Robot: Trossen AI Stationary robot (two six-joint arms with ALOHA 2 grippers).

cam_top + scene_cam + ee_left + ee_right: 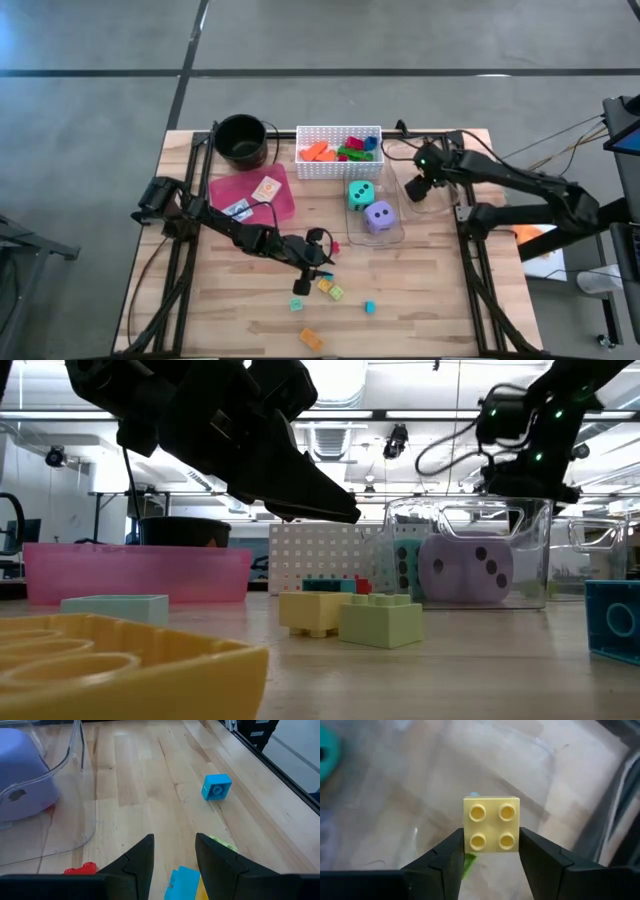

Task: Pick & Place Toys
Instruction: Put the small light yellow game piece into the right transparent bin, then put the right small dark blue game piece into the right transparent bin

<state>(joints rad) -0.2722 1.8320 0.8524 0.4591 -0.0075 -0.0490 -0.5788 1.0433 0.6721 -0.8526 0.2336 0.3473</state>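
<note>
right gripper (492,851) clamped on a yellow block (492,824), seemingly over a clear container (425,190) right of the white basket (338,133); left gripper (174,851) parted above a blue block (183,882), below-left of the basket.

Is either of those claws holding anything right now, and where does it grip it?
The right gripper pinches a yellow block by its two opposite sides. The left gripper holds nothing.
</note>
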